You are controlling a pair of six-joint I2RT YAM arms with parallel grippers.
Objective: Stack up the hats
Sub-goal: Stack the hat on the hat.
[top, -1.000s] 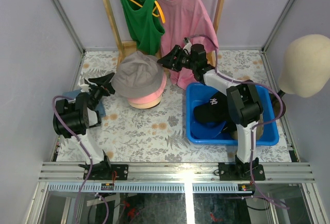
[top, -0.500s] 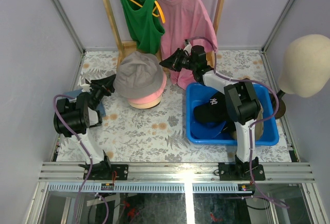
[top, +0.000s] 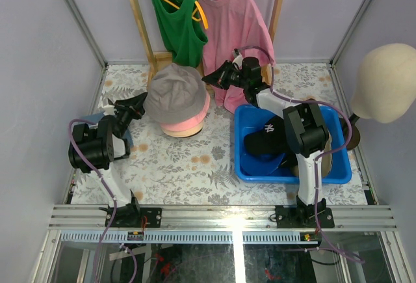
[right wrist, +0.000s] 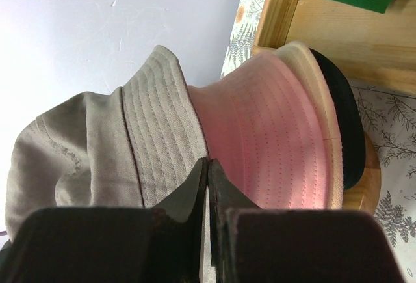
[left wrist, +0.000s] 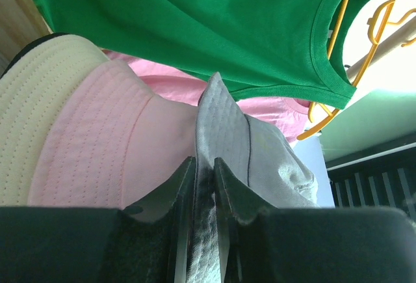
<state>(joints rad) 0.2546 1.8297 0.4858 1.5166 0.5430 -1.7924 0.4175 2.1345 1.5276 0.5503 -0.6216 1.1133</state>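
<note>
A grey-taupe bucket hat (top: 174,93) sits on top of a pile of hats: a pink hat (top: 190,124), then a beige hat (right wrist: 311,94) and a black hat (right wrist: 338,110). My left gripper (top: 138,104) is at the grey hat's left brim. Its jaws (left wrist: 205,166) are shut on a fold of that grey brim (left wrist: 221,123). My right gripper (top: 208,79) is at the hat's back right brim. Its jaws (right wrist: 208,164) are shut, tips meeting where the grey brim (right wrist: 162,141) meets the pink hat (right wrist: 266,146). Whether they pinch fabric is unclear.
A blue bin (top: 247,169) at the right holds a black cap with a white logo (top: 265,138). A cream mannequin head (top: 388,81) stands far right. Green (top: 175,23) and pink (top: 231,29) shirts hang on a wooden rack behind the pile.
Both grippers have closed, the left one onto the grey hat's brim. The right gripper has stayed at the brim's right edge. The grey hat has shifted slightly right.
</note>
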